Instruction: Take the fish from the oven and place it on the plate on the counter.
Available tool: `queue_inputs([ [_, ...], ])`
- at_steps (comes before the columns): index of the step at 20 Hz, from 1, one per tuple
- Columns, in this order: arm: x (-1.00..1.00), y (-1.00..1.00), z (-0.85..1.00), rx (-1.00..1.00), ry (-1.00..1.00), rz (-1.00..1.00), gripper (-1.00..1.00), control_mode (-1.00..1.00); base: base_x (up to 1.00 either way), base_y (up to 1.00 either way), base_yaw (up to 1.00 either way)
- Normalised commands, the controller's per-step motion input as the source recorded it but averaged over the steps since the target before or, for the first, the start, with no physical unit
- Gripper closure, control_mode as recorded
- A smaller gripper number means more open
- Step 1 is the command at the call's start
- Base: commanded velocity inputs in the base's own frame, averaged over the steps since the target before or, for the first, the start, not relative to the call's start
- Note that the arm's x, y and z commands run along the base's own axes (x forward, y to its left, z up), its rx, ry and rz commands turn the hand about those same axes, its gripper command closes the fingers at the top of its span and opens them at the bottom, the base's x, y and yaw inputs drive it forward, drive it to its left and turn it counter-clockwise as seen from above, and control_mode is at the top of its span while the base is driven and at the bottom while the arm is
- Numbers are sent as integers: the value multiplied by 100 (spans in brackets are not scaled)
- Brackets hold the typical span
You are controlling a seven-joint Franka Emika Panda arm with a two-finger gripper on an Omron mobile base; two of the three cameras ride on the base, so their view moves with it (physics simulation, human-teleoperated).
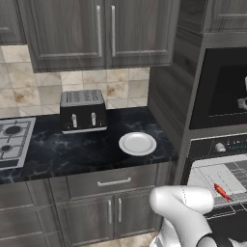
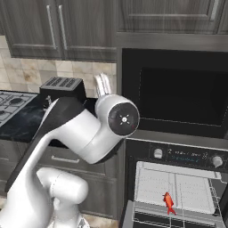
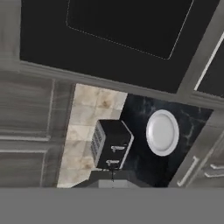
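The fish (image 1: 222, 191) (image 2: 168, 201), a small red-orange piece, lies on the pale grey rack tray (image 1: 212, 174) (image 2: 151, 185) pulled out of the oven (image 1: 226, 144) (image 2: 187, 155), below its knobbed strip. The round white plate (image 1: 137, 144) (image 3: 162, 132) sits bare on the black marble counter (image 1: 72, 149), right of the toaster. My gripper (image 3: 113, 176) is shut with nothing in it. It is held high, well above the tray and away from the fish, and looks across at the plate and toaster.
A black toaster (image 1: 83, 111) (image 3: 111, 144) stands at the back of the counter. A steel gas hob (image 1: 12, 140) lies at the far left. A black glass-fronted unit (image 2: 178, 93) sits above the oven, with grey wall cabinets (image 1: 96, 29) overhead. My arm's elbow (image 2: 118, 118) blocks part of the counter.
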Motion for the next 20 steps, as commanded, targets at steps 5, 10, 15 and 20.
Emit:
queue_inputs([
  [5,-20,0,1,-37,-19,20,100,-100,0,0,0],
  [10,-3,0,0,-40,3,26,100,-100,0,0,0],
  [15,-10,0,-1,-57,4,27,100,-100,0,0,0],
  [20,-9,0,-14,-57,0,24,100,-100,0,0,0],
])
